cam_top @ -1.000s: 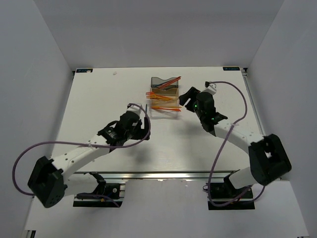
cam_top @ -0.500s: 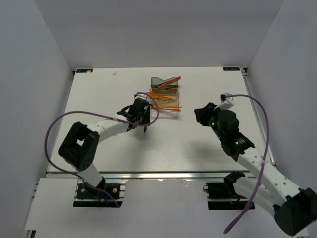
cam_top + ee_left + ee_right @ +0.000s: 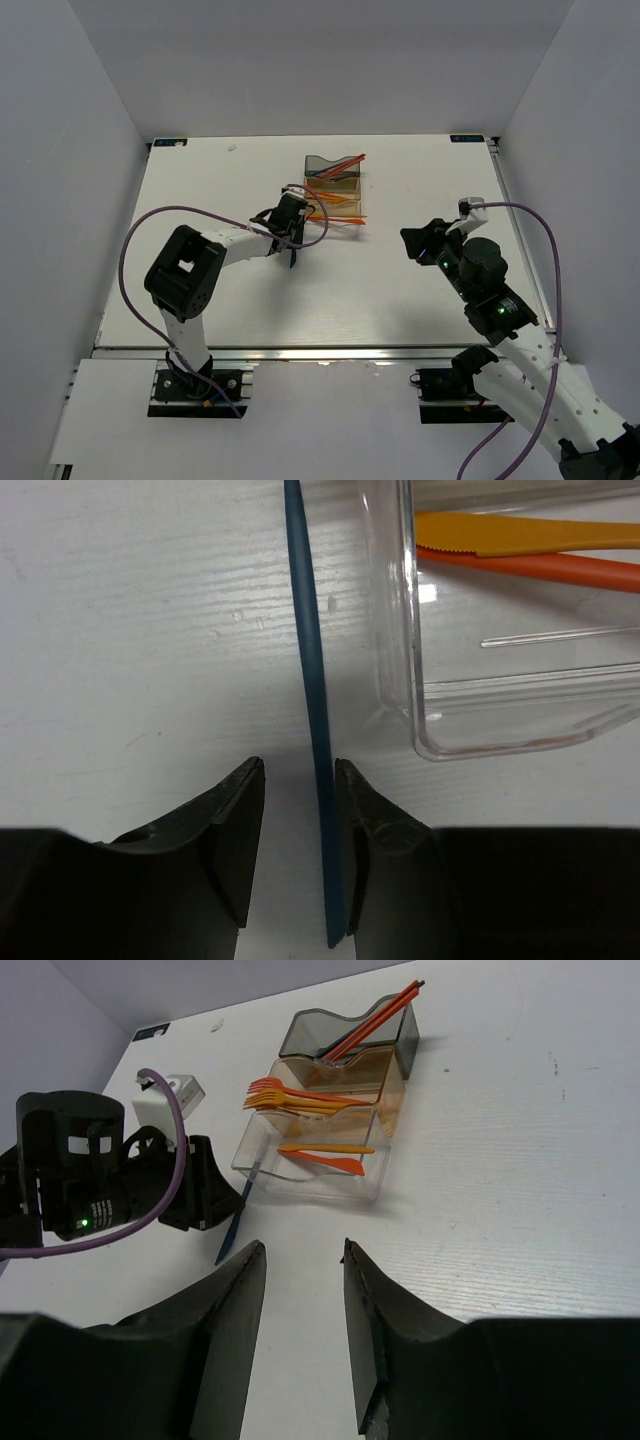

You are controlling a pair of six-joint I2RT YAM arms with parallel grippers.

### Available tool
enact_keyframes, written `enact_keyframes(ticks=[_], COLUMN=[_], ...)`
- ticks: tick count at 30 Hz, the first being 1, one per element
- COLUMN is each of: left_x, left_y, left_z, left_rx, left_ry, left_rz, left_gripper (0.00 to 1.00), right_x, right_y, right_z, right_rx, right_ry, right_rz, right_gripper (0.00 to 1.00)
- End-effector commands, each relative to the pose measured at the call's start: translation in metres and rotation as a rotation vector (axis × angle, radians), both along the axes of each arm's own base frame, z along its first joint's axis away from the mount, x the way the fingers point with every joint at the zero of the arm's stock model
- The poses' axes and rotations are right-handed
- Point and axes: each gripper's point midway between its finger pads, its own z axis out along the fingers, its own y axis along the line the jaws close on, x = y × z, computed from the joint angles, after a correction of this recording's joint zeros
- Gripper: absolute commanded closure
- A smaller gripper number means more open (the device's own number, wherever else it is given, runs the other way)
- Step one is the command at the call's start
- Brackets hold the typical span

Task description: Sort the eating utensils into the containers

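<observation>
You're getting the top view looking down over the whole table (image 3: 200, 200); left wrist is sitting low beside the clear bin (image 3: 392, 600); right wrist is facing it obliquely, farther off.

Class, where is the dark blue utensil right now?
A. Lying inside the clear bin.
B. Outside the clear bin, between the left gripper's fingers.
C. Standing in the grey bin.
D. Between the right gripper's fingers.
B: the left wrist view shows the dark blue utensil running between the fingers of the left gripper, beside the outer wall of the clear bin.
</observation>
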Motion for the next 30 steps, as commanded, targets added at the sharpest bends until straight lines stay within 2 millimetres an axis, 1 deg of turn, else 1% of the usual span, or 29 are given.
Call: enact_keyframes(ticks=[1, 3, 5, 8, 11, 12, 14, 16, 17, 19, 20, 21, 22, 23, 24, 25, 26, 27, 28, 29, 30], left_x=[0.017, 0.014, 0.011, 0.006, 0.001, -0.002, -0.008, -0.015, -0.026, -0.036, -0.044, -0.058, -0.066, -0.071, -0.088, -0.096, -0.095, -0.109, -0.114, -0.108, -0.110], left_y=[-0.002, -0.001, 0.003, 0.004, 0.004, 0.005, 0.010, 0.017, 0.025, 0.030, 0.034, 0.039, 0.042, 0.040, 0.047, 0.045, 0.039, 0.043, 0.034, 0.023, 0.016], left_z=[0.017, 0.007, -0.004, -0.016, -0.029, -0.034, -0.037, -0.035, -0.041, -0.039, -0.040, -0.048, -0.050, -0.043, -0.050, -0.047, -0.028, -0.029, -0.020, 0.011, 0.023], left_rx=[-0.012, 0.004, 0.020, 0.023, 0.024, 0.031, 0.044, 0.051, 0.063, 0.054, 0.049, 0.047, 0.039, 0.005, 0.005, -0.004, -0.052, -0.054, -0.078, -0.164, -0.206], left_ry=[-0.069, -0.046, -0.023, 0.004, 0.040, 0.059, 0.084, 0.093, 0.123, 0.137, 0.153, 0.189, 0.204, 0.200, 0.228, 0.222, 0.169, 0.166, 0.135, 0.040, -0.004], left_rz=[0.007, 0.003, 0.011, 0.015, 0.010, 0.010, 0.027, 0.066, 0.089, 0.116, 0.138, 0.145, 0.158, 0.173, 0.177, 0.170, 0.163, 0.151, 0.117, 0.095, 0.073], left_gripper=[0.56, 0.59, 0.59, 0.59, 0.60, 0.66, 0.84, 0.92, 0.92, 1.00, 1.00, 1.00, 1.00, 1.00, 1.00, 1.00, 1.00, 1.00, 1.00, 1.00, 1.00], right_x=[-0.005, -0.005, -0.007, -0.008, -0.010, -0.010, -0.011, -0.012, -0.013, -0.014, -0.015, -0.015, -0.016, -0.016, -0.014, -0.015, -0.015, -0.011, -0.011, -0.005, -0.003], right_y=[0.003, 0.004, 0.004, 0.002, 0.002, 0.002, 0.002, 0.002, 0.002, 0.002, 0.003, 0.002, 0.003, 0.004, 0.007, 0.012, 0.016, 0.023, 0.034, 0.046, 0.054], right_z=[0.006, 0.008, 0.010, 0.015, 0.015, 0.014, 0.015, 0.017, 0.019, 0.021, 0.022, 0.024, 0.022, 0.021, 0.018, 0.015, 0.011, 0.004, 0.002, -0.014, -0.020], right_rx=[-0.010, -0.006, 0.001, 0.009, 0.009, 0.008, 0.010, 0.013, 0.016, 0.022, 0.025, 0.031, 0.033, 0.035, 0.034, 0.038, 0.041, 0.045, 0.083, 0.083, 0.105], right_ry=[-0.034, -0.039, -0.047, -0.062, -0.062, -0.061, -0.065, -0.071, -0.074, -0.082, -0.084, -0.092, -0.090, -0.087, -0.080, -0.066, -0.050, -0.029, -0.011, 0.046, 0.077], right_rz=[0.042, 0.044, 0.049, 0.047, 0.052, 0.052, 0.053, 0.053, 0.056, 0.062, 0.065, 0.065, 0.071, 0.075, 0.082, 0.106, 0.123, 0.145, 0.186, 0.216, 0.245], right_gripper=[0.57, 0.57, 0.57, 0.57, 0.57, 0.57, 0.58, 0.57, 0.57, 0.57, 0.58, 0.57, 0.57, 0.57, 0.57, 0.56, 0.56, 0.56, 0.53, 0.49, 0.46])
